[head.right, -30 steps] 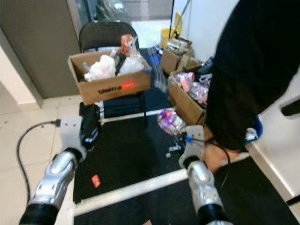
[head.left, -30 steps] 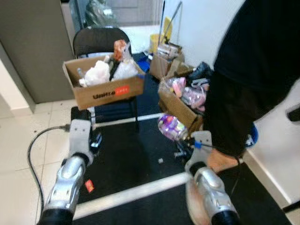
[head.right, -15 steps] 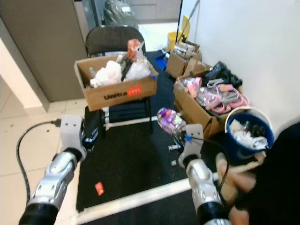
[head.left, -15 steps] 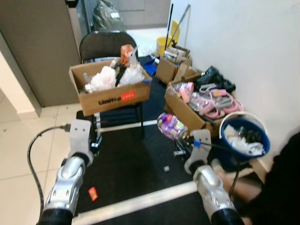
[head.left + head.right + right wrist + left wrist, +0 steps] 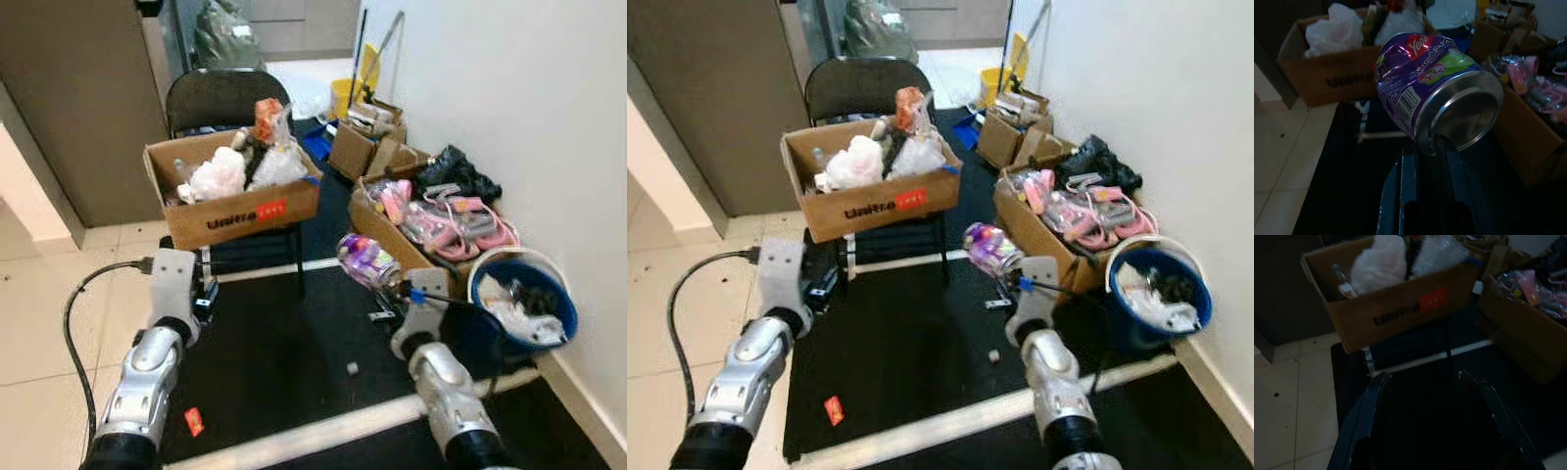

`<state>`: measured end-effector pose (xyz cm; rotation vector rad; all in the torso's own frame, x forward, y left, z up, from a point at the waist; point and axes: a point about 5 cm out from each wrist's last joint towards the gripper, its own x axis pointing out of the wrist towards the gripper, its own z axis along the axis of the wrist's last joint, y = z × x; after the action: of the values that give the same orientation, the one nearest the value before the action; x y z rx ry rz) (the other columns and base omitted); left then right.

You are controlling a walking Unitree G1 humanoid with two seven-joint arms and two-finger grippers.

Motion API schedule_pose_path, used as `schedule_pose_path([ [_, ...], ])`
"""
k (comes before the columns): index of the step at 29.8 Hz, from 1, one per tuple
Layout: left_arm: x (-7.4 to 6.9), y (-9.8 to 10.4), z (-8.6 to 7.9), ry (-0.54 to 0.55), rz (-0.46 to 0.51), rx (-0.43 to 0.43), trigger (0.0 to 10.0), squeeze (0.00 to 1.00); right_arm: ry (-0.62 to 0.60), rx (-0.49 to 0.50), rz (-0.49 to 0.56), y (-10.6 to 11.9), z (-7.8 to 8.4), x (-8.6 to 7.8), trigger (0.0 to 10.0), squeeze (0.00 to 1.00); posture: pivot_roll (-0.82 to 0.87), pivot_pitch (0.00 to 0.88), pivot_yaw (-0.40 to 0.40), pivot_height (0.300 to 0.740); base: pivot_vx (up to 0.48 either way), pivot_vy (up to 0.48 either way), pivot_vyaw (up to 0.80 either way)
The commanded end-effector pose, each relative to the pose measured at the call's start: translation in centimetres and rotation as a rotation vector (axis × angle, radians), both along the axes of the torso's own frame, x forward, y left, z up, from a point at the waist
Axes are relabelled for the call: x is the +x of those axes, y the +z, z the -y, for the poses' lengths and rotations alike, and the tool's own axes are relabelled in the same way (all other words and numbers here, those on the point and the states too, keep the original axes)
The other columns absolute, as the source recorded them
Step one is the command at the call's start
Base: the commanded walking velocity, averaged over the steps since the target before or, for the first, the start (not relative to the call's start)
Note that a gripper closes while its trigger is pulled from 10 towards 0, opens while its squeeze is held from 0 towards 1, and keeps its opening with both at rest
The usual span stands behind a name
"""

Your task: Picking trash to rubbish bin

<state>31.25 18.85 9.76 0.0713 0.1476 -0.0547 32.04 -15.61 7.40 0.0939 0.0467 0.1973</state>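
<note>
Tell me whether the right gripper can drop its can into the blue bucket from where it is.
No. The right gripper holds the purple can left of the blue bucket, whose top is open; nothing stands between them, though the arm must swing right.

A box [image 5: 235, 201] sits on the chair [image 5: 220, 98]; right of it, the bucket [image 5: 524, 299] stands by the wall [image 5: 509, 88].

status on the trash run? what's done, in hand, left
Done: cardboard box on the chair already holds bags and wrappers. In hand: right gripper shut on a purple can, not yet binned. Left: red scrap on the black mat; left gripper open.
</note>
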Motion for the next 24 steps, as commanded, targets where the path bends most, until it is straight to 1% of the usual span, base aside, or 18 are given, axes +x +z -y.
schedule_pose_path([
  [1, -0.15, -0.38, -0.36, 0.007, -0.022, 0.001, 10.0, 0.00, 0.005, 0.007, -0.017, -0.54, -0.42, -0.28, 10.0, 0.00, -0.01, 0.086, -0.018, 0.740, 0.300, 0.000, 0.00],
  [17, -0.17, -0.63, -0.23, -0.002, -0.033, 0.011, 10.0, 0.00, -0.017, 0.015, -0.014, -0.47, 0.01, -0.25, 10.0, 0.00, -0.01, 0.093, -0.014, 0.740, 0.331, 0.000, 0.00],
  [24, -0.12, -0.50, -0.24, 0.000, -0.028, 0.016, 10.0, 0.00, -0.018, 0.020, -0.007, -0.26, -0.15, -0.07, 10.0, 0.00, -0.01, 0.095, -0.012, 0.740, 0.332, 0.000, 0.00],
])
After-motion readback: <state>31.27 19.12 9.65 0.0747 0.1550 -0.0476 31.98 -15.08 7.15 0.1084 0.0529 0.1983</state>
